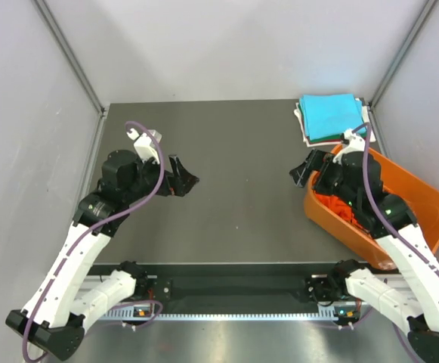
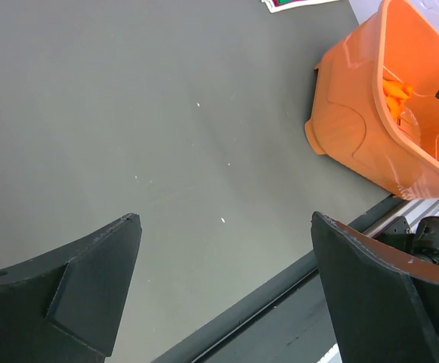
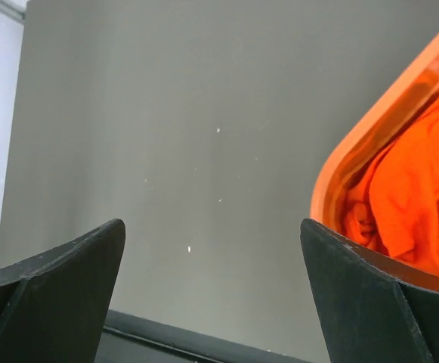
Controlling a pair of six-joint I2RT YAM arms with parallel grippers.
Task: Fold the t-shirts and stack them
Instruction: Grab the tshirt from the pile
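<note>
1. From above: my left gripper (image 1: 183, 181) hangs over the left middle of the table (image 1: 234, 144), jaws spread and holding nothing. My right gripper (image 1: 301, 172) is at the left rim of the basket (image 1: 423, 189), which stands on the table's right side. The orange t-shirt (image 1: 331, 203) lies bunched inside the basket, partly under my right arm. The turquoise t-shirt (image 1: 331, 115), folded square, tops a stack in the far right corner. The edge of a white t-shirt (image 1: 300, 121) shows beneath it.
2. Left wrist: my left gripper (image 2: 225, 227) has its fingers wide apart, with only grey table (image 2: 128, 98) between them. The basket (image 2: 355, 128) stands off to the right, with a bit of the orange t-shirt (image 2: 395, 91) showing inside.
3. Right wrist: my right gripper (image 3: 211, 227) is also spread and empty over the table (image 3: 166, 113). The basket rim (image 3: 370, 140) curves in at the right, with the orange t-shirt (image 3: 408, 197) crumpled inside it.
</note>
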